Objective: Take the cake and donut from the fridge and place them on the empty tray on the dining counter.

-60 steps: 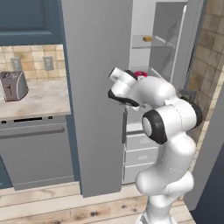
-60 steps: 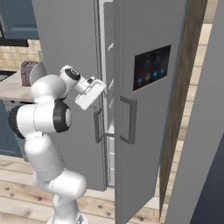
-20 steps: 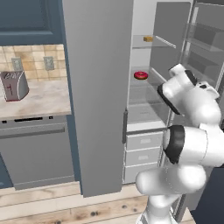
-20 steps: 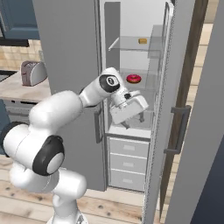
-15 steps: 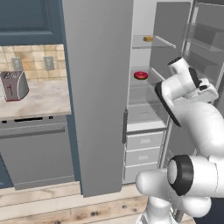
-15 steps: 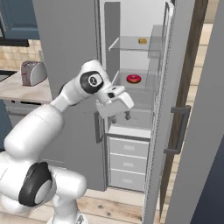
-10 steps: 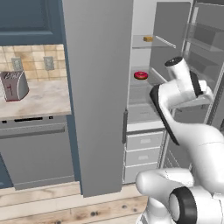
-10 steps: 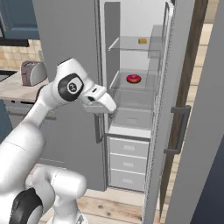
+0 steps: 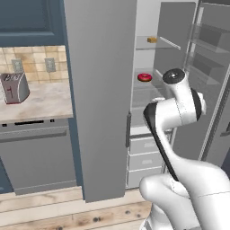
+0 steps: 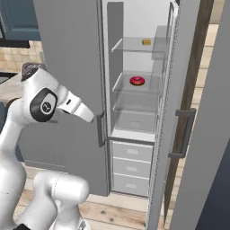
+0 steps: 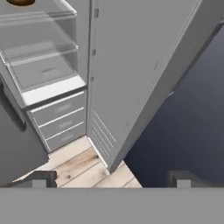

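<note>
Two finger tips (image 11: 39, 178) of the claw (image 11: 109, 179) rise wide apart at the bottom of the hand view, with nothing between them, so it is fully spread and carries nothing. Just ahead of it lie the wood floor and the lower edge of the open fridge door (image 11: 131, 83); up and to its left are the fridge (image 10: 134, 112) drawers and the clear shelves. Judging by this, the door-opening step is done and the reach for the first item is in hand. The next move calls for lifting and turning the hand toward the shelves, then entering between the doors without clipping a shelf edge. Farther off, the donut (image 10: 137, 81) sits on the middle shelf, above and beyond the claw and well apart from it; in the left base view it shows as the red ring (image 9: 144, 77) past the arm's elbow. Farthest, the cake (image 10: 146, 42) rests on the top shelf, higher again and deeper in.
</note>
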Robot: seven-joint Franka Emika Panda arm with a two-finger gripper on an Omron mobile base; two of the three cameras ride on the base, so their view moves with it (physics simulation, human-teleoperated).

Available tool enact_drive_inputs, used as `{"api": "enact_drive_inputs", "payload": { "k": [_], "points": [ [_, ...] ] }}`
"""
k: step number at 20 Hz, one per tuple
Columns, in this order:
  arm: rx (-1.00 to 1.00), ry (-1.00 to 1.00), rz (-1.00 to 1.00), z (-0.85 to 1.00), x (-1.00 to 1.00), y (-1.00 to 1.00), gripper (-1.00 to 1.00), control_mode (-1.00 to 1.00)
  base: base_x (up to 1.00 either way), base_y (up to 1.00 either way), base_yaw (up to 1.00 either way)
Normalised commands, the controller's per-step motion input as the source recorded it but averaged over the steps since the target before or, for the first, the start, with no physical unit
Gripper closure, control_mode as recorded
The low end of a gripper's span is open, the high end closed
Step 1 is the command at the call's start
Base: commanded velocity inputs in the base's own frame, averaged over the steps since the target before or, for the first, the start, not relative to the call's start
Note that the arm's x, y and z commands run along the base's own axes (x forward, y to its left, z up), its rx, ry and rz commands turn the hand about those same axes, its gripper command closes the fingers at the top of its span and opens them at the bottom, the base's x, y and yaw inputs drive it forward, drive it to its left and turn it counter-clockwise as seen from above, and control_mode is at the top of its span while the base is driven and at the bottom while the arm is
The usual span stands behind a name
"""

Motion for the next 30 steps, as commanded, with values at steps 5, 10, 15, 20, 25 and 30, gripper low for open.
{"api": "enact_drive_inputs", "payload": {
  "k": [5,10,15,20,25,30],
  "points": [
    [0.04,0.00,0.41,0.01,-0.43,0.16,-1.00,-1.00,0.00,0.00,0.00],
    [0.03,0.00,0.55,-0.01,-0.37,0.00,-1.00,-1.00,0.00,0.00,0.00],
    [-0.01,-0.08,0.34,-0.16,-0.10,0.36,-1.00,-1.00,0.00,0.00,0.00],
    [-0.08,-0.02,0.01,-0.02,0.00,0.56,-1.00,-1.00,0.00,0.00,0.00],
    [-0.01,-0.04,-0.03,0.00,0.00,0.08,-1.00,-1.00,0.00,0.00,0.00],
    [0.00,-0.02,0.00,0.00,0.00,0.00,-1.00,1.00,0.03,-0.13,-0.02]
  ]
}}
